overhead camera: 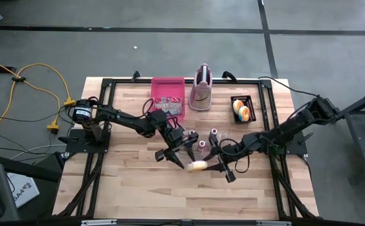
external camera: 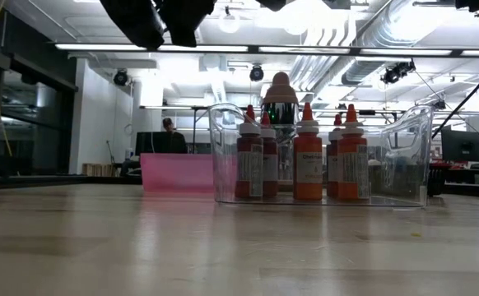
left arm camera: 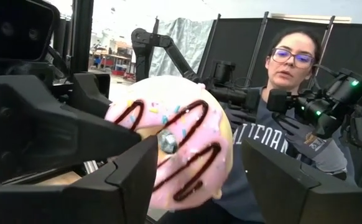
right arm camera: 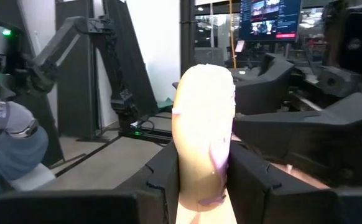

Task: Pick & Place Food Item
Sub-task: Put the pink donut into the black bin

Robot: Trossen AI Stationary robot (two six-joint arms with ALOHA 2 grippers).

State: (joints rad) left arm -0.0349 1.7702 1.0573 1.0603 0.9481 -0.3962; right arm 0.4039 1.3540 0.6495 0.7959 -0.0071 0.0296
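At about nine o'clock we find the left arm's base, its arm reaching toward the middle of the wooden table [overhead camera: 138, 188]. The left gripper [overhead camera: 177, 156] has its fingers spread wide, the doughnut [overhead camera: 197, 166] just off their tips. The right gripper [overhead camera: 223, 171], reaching in from three o'clock, pinches the pink-iced doughnut by its edge above the table's middle. From six o'clock round to the near corners the boards give us open room. Toward twelve o'clock stand a pink bin [overhead camera: 168, 95], a clear basket [overhead camera: 201, 88] of sauce bottles [external camera: 308, 164] and a small black tray [overhead camera: 242, 108]. Beyond the table we see a person [left arm camera: 287, 124] seated among dark partitions.
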